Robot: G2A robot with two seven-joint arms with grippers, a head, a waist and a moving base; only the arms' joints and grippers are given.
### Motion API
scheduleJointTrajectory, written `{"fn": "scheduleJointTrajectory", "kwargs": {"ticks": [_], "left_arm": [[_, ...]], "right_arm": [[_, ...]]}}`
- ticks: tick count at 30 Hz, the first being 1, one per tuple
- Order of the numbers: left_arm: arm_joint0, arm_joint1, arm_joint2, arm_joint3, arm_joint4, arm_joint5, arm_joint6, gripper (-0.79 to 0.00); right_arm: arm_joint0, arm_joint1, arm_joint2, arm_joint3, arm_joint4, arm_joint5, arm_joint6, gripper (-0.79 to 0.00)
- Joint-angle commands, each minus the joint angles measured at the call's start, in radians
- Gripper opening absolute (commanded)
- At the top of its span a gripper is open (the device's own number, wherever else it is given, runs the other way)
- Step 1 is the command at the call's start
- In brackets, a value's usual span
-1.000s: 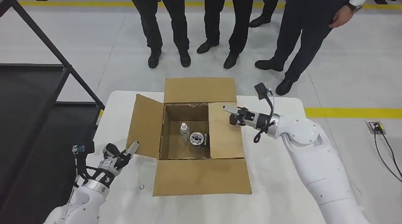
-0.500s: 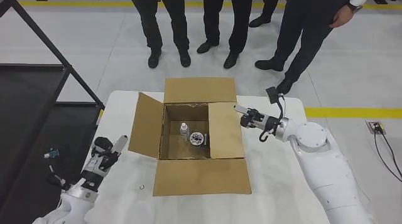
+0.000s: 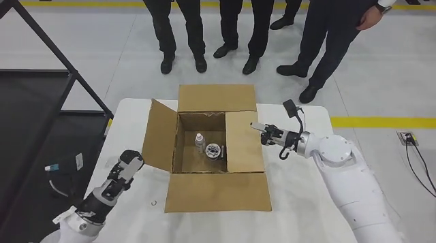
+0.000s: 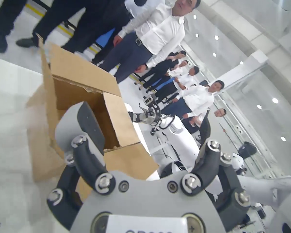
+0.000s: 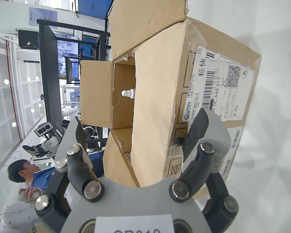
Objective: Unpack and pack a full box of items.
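Cardboard box stands open on the white table, three flaps splayed, the right one folded in; a white bottle and a round dark item sit inside. Right gripper hovers at the right flap's outer edge, fingers wide; left gripper, also spread, points up beside the left flap.

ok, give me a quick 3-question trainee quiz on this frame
1. True or false: the box has all its flaps folded shut.
2. What stands inside the box? A) a white bottle B) a mug C) a banana
3. Short answer: what state are the left jaws and the right jaws in?
Key: 1 false, three flaps are open; 2 A; 3 both open, holding nothing.
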Motion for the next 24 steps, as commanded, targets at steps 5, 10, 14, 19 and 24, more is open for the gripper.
{"fn": "scheduleJointTrajectory", "kwargs": {"ticks": [5, 10, 14, 19, 24], "left_arm": [[-0.098, 0.001, 0.119, 0.052, 0.012, 0.051, -0.117, 0.000], [-0.191, 0.000, 0.211, 0.101, 0.025, 0.100, -0.190, 0.000], [-0.272, -0.002, 0.270, 0.141, 0.023, 0.157, -0.245, 0.000], [-0.272, -0.002, 0.270, 0.141, 0.023, 0.157, -0.245, 0.000], [-0.272, -0.004, 0.282, 0.137, -0.011, 0.161, -0.255, 0.000]], "right_arm": [[0.005, -0.001, -0.021, 0.006, 0.021, -0.036, 0.031, 0.000], [-0.002, 0.003, -0.028, -0.004, 0.023, -0.044, 0.041, 0.000], [-0.032, 0.013, 0.010, -0.040, 0.021, -0.039, -0.048, 0.000], [-0.032, 0.013, 0.010, -0.040, 0.021, -0.039, -0.048, 0.000], [-0.032, 0.013, 0.010, -0.040, 0.021, -0.039, -0.048, 0.000]]}}
